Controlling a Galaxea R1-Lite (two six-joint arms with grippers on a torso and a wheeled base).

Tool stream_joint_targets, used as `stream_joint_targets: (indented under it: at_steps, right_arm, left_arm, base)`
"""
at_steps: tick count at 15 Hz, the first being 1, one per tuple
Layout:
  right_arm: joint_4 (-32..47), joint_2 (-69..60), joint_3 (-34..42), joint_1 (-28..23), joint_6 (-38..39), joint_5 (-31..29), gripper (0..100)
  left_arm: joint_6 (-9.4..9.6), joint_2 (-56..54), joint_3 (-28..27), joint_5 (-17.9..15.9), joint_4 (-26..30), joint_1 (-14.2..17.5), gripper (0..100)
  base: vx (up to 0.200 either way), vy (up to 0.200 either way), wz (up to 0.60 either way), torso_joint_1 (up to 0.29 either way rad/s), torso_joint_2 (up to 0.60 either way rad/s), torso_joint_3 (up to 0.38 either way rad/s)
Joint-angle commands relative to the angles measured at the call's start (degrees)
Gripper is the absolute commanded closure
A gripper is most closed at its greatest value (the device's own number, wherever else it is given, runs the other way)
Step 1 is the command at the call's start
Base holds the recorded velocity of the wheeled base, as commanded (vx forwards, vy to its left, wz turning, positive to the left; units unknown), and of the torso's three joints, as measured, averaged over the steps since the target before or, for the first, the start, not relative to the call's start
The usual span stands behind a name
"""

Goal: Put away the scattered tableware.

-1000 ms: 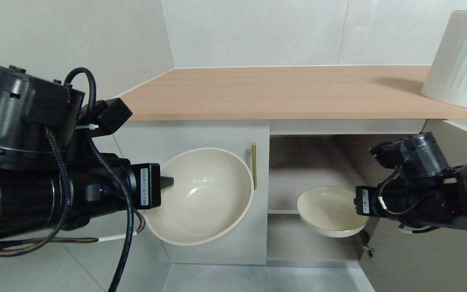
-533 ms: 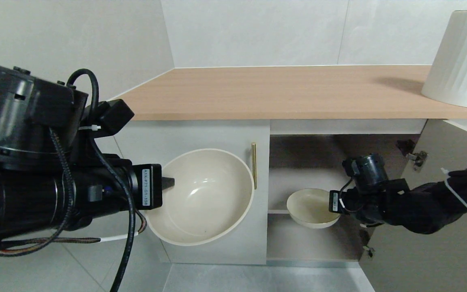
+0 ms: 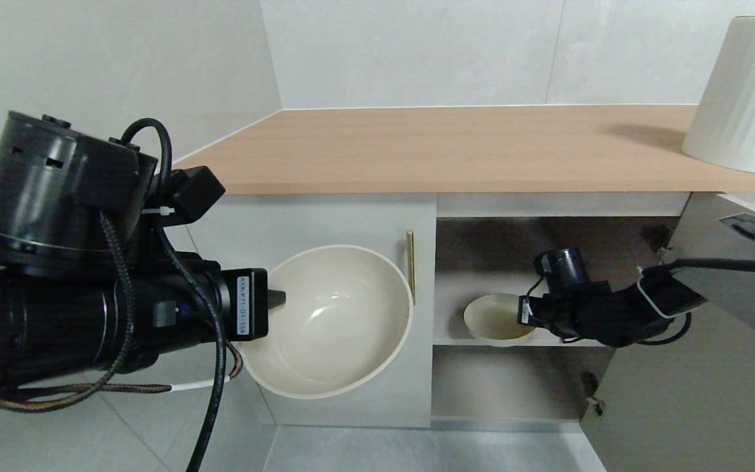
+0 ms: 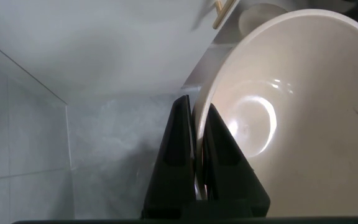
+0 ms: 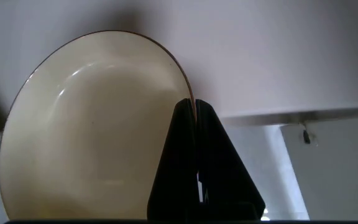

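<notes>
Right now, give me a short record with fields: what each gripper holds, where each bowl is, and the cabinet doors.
Left gripper: shut on the rim of the large bowl
Large bowl: held before the closed left door
Right gripper: shut on the rim of the small bowl
Small bowl: inside the cabinet at the level of the shelf; contact unclear
Right door: open

Light wooden countertop point(image 3: 456, 147) over a grey cabinet point(image 3: 325, 216)
A white ribbed conical object point(image 3: 748, 98) stands at its right end; inside, a small cream bowl point(image 3: 492, 318) is level with the pale shelf point(image 3: 449, 331), contact unclear.
</notes>
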Motion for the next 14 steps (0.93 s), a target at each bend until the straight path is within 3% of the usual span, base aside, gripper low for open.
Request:
stream_joint_targets:
  at_steps: [1,14]
  right_arm:
    - [-0.4,5.6,-2.2,-1.3,-2.6,-2.6,100]
    - [-1.4,13.2,-12.2,-5.2,0.1,-7.4,100]
  left_arm:
    - [-0.03,0.3,0.0,0.0,0.0,0.0,100]
    - [-0.03,1.1,0.4,0.1,-0.6,-0.3,100]
  base:
    - [0.0,0.0,0.0,0.0,0.0,0.0]
    - [0.0,0.0,0.0,0.0,0.0,0.0]
